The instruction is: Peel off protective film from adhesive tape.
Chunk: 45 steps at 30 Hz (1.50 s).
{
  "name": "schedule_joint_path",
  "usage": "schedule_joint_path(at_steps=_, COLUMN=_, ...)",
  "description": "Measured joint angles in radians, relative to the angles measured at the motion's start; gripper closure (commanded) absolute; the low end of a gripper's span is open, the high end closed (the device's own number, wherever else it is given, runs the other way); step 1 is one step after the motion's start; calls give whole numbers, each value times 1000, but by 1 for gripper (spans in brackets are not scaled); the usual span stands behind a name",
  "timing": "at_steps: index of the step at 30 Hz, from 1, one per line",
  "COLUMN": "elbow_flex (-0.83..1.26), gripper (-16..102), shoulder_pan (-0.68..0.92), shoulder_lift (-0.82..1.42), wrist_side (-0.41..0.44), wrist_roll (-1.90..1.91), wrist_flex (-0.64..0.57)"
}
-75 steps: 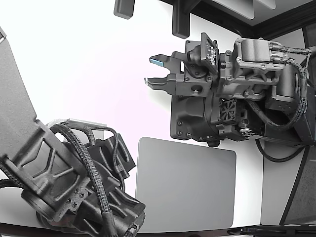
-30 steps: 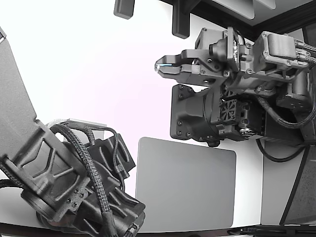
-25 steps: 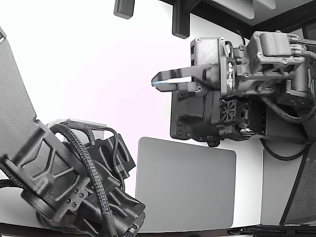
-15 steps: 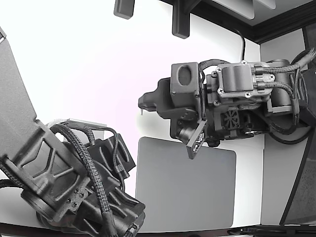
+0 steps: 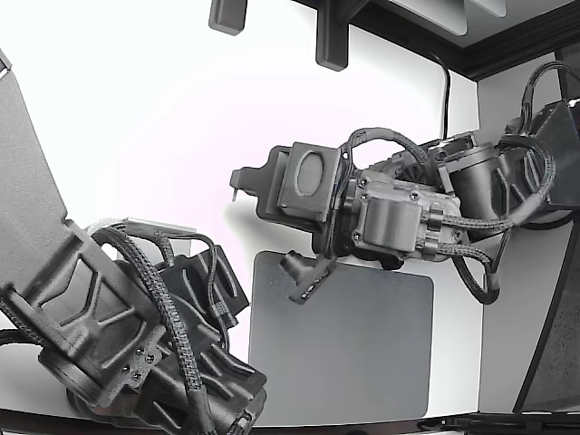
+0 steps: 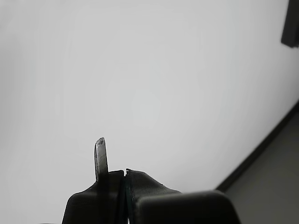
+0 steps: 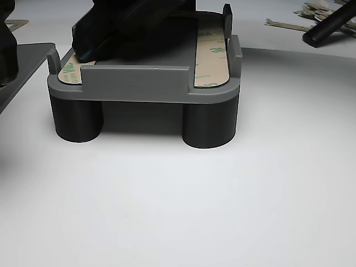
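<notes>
Two strips of pale adhesive tape with green printing lie on a dark grey moulded fixture (image 7: pixel 144 82) standing on short round legs on the white table (image 7: pixel 178 206) in the other view. The right-hand tape strip (image 7: pixel 211 53) lies flat along the fixture's right edge, fully exposed. Only one end of the left-hand tape strip (image 7: pixel 69 71) shows; a black body covers the remainder. Discarded film scraps (image 7: pixel 311 11) lie on the table behind the fixture, at the other view's upper right.

In the exterior view the black gripper (image 5: pixel 237 181) hangs above the table with its tips pointing towards the exterior view's left, just above a flat grey rectangular pad (image 5: pixel 340 340). A second black arm (image 5: pixel 118 317) fills the lower left of that view.

In the wrist view the fingers (image 6: pixel 100 158) stand pressed together with no gap between them. Whether any film is pinched there cannot be told
</notes>
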Motion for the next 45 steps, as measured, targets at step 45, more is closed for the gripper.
schedule_joint_path(at_steps=45, elbow_flex=-51, gripper=97, shoulder_pan=126, shoulder_lift=-238, wrist_side=75, wrist_roll=235, wrist_flex=-94)
